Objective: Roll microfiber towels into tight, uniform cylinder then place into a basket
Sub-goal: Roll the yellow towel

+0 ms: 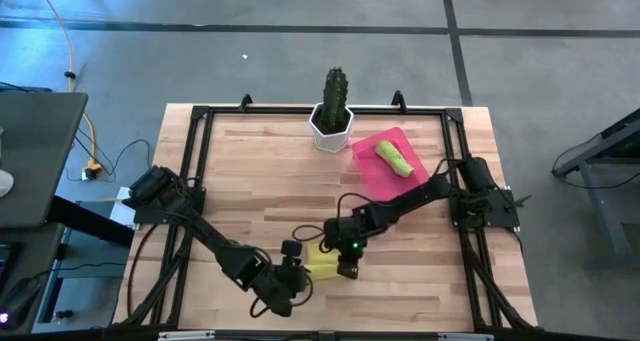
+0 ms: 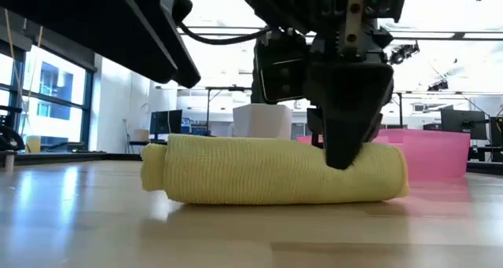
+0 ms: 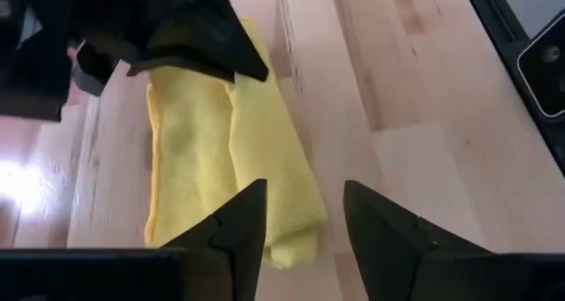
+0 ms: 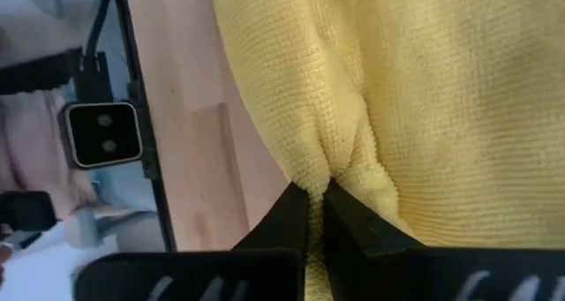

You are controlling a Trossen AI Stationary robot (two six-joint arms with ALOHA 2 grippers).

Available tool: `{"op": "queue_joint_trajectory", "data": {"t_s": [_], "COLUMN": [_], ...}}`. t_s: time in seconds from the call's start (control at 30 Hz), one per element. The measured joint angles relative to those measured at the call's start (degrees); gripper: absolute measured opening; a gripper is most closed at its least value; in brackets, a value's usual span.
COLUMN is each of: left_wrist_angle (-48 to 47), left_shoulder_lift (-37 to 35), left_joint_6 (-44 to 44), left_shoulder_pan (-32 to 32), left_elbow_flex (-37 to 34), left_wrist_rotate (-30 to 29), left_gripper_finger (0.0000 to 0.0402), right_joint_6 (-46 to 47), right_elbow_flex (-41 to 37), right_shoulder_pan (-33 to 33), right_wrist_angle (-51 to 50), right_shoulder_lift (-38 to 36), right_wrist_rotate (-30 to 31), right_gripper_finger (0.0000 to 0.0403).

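two dark, jointed arms with black cables looped along them, ending in black wedge-shaped fingers [image 3: 388, 239].

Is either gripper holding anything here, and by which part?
The right gripper is shut on a pinched fold of the partly rolled yellow towel, near one end. The left gripper is open beside it, holding nothing.

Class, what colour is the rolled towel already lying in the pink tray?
Lime green towel, lying in the pink tray; the high view shows it best.

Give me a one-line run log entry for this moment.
yellow towel: partly rolled, on table | right gripper: jaws shut on yellow towel | left gripper: jaws open beside roll end | green towel: rolled, in pink basket
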Motion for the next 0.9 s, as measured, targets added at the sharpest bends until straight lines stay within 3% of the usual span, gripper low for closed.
{"op": "queue_joint_trajectory", "data": {"t_s": [0.3, 0.5, 0.7, 0.9], "left_wrist_angle": [2.90, 2.96, 3.45, 3.75], "left_shoulder_lift": [3.16, 5.92, 6.91, 8.25], "left_joint_6": [0.47, -1.12, -6.47, -10.23], "left_shoulder_pan": [1.82, 3.21, 6.29, 9.41], "left_elbow_flex": [0.07, 0.03, 0.04, 0.19], "left_wrist_rotate": [1.27, 2.50, 7.31, 15.74], "left_gripper_finger": [0.0171, 0.0170, 0.0138, 0.0080], "right_joint_6": [1.55, 1.39, -1.70, -7.02], "right_elbow_flex": [0.07, 0.11, 0.15, 0.20], "right_shoulder_pan": [-1.01, -1.01, -0.98, -0.92], "right_wrist_angle": [0.21, -0.29, -0.38, -0.74], "right_shoulder_lift": [-0.11, -0.19, -0.24, -0.33], "right_wrist_rotate": [-0.61, -0.14, 0.57, 3.31], "right_gripper_finger": [0.0004, 0.0005, 0.0015, 0.0070]}}
